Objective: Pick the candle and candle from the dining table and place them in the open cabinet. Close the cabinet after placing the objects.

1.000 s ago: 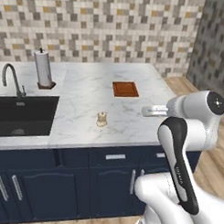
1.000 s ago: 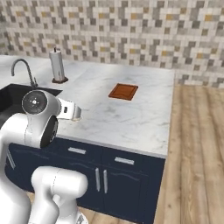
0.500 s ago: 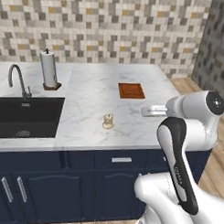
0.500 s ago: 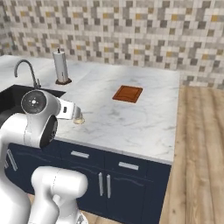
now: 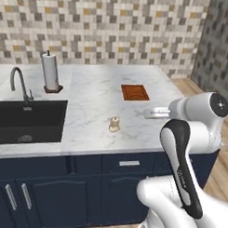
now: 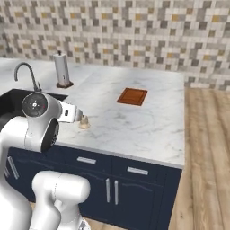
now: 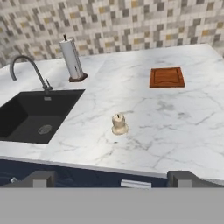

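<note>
A small cream-tan candle (image 5: 114, 124) (image 6: 83, 121) (image 7: 119, 124) stands upright on the white marble dining table (image 5: 93, 99) (image 6: 148, 121) (image 7: 175, 127), near its front edge. My gripper (image 7: 113, 179) is open, with nothing between its fingertips (image 7: 41, 178). It hangs in front of the table's front edge, short of the candle and pointing at it. From the left base view the gripper (image 5: 153, 112) sits to the right of the candle. From the right base view the gripper (image 6: 76, 115) partly covers the candle.
A black sink (image 5: 27, 120) with a curved faucet (image 5: 20, 82) fills the table's left part. A white paper-towel roll (image 5: 50, 71) stands behind it. A brown wooden board (image 5: 134, 92) lies at the back right. Wood floor (image 6: 206, 157) runs past the table's right end.
The whole picture has slid right in the base views, so the base has driven left along the table; more of the sink shows. The arm's pose and the open gripper are unchanged.
</note>
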Motion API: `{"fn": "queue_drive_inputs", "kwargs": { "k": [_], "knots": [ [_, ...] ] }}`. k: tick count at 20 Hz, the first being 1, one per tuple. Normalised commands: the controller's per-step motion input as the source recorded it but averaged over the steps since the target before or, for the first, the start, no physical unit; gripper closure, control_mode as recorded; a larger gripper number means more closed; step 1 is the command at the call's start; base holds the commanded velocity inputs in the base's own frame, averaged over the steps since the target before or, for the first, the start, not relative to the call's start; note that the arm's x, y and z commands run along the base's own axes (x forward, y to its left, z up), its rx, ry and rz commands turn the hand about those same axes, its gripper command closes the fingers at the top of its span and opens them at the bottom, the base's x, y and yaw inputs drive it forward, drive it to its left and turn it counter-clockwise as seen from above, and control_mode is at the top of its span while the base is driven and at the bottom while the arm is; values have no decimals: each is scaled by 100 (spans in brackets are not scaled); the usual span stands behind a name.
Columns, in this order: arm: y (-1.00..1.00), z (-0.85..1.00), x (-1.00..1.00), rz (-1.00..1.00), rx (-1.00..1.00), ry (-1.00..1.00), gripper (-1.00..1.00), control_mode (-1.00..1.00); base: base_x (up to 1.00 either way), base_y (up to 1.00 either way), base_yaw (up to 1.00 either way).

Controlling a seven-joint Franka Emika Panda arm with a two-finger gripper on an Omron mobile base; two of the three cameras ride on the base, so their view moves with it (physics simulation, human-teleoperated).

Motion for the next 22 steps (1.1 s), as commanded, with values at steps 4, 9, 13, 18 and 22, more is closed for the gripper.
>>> {"fn": "queue_drive_inputs", "kwargs": {
  "k": [4,9,13,18,22],
  "knots": [
    [0,0,0,0,0,0,-100,100,33,47,-16],
    [0,0,0,0,0,0,-100,100,41,38,-17],
    [0,0,0,0,0,0,-100,100,46,32,-16],
    [0,0,0,0,0,0,-100,100,42,28,-12],
    [0,0,0,0,0,0,-100,100,42,26,-2]
  ]
}}
